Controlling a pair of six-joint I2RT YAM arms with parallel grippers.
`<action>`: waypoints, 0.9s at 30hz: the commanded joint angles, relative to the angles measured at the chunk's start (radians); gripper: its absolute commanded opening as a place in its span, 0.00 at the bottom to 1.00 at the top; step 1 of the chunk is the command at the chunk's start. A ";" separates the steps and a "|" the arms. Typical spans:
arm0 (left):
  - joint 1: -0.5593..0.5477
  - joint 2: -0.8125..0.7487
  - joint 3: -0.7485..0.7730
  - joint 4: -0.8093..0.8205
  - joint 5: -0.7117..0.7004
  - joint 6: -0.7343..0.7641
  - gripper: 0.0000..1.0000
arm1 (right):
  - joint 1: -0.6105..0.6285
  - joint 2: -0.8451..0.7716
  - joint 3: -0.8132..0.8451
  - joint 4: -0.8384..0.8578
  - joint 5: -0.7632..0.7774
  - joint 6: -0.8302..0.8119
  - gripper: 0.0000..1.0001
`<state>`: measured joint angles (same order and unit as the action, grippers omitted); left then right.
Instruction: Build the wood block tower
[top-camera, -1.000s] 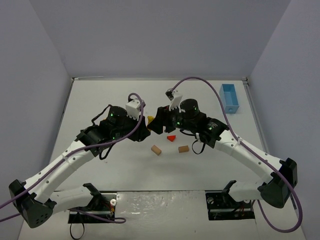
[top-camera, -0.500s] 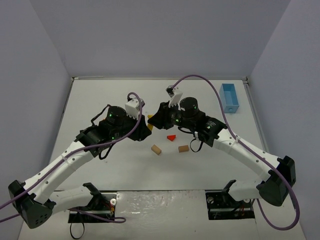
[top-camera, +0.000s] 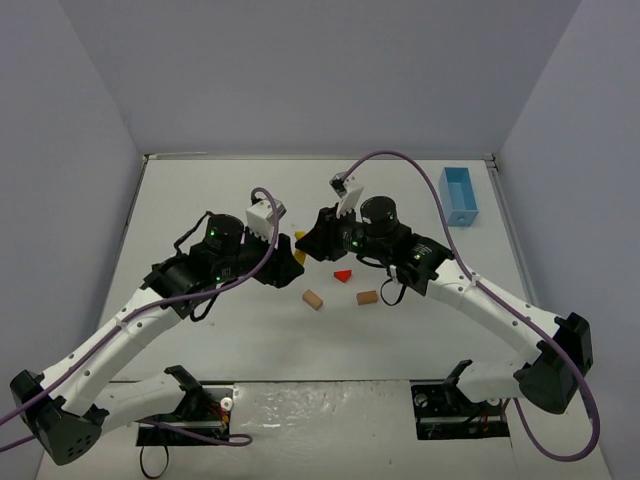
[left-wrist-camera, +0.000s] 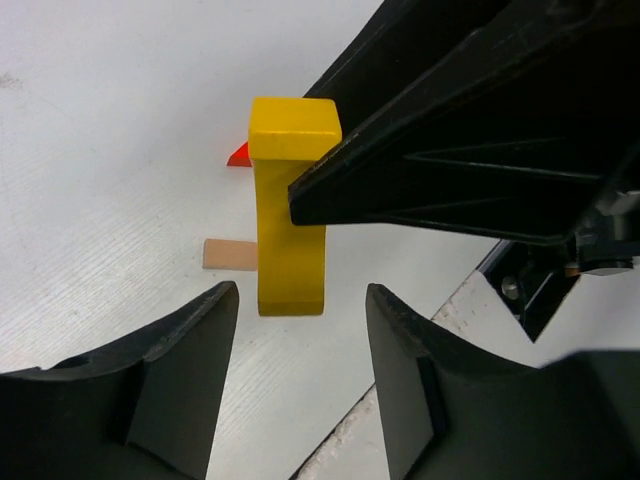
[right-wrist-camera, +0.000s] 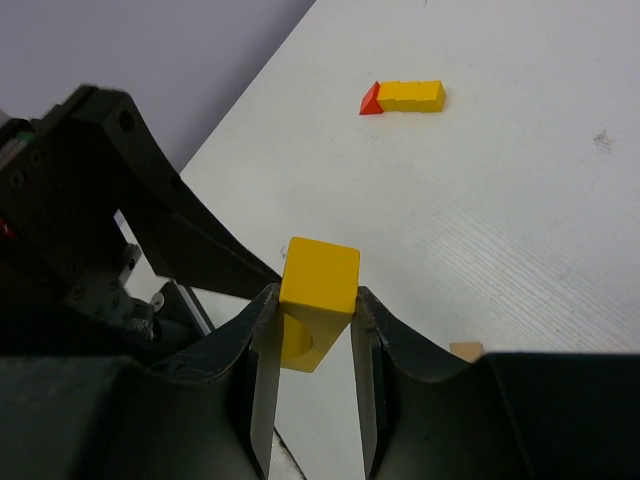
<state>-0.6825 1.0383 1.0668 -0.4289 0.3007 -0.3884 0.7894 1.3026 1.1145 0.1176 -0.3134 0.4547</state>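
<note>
Here, yellow block (right-wrist-camera: 320, 275) pinched inside right tool (right-wrist-camera: 315, 296)

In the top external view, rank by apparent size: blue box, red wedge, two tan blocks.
Largest: blue box.
Then left tan block, right tan block and red wedge, all small and too alike to rank.

right gripper (right-wrist-camera: 315, 305) clamped a yellow notched block (right-wrist-camera: 320, 275) between both fingers; at 1 o'clock, well apart, a red wedge (right-wrist-camera: 370, 101) lay touching a yellow piece (right-wrist-camera: 414, 96).
</note>
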 joint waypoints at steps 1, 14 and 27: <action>0.078 -0.070 0.021 0.079 0.141 0.046 0.56 | -0.022 -0.049 -0.005 0.076 -0.070 -0.071 0.00; 0.207 -0.015 0.011 0.218 0.568 0.075 0.70 | -0.082 -0.045 0.035 0.078 -0.324 -0.144 0.00; 0.245 0.015 -0.008 0.300 0.748 0.132 0.54 | -0.128 -0.049 0.073 0.080 -0.581 -0.225 0.00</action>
<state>-0.4502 1.0771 1.0529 -0.2530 0.9405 -0.2870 0.6819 1.2823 1.1223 0.1162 -0.7752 0.2665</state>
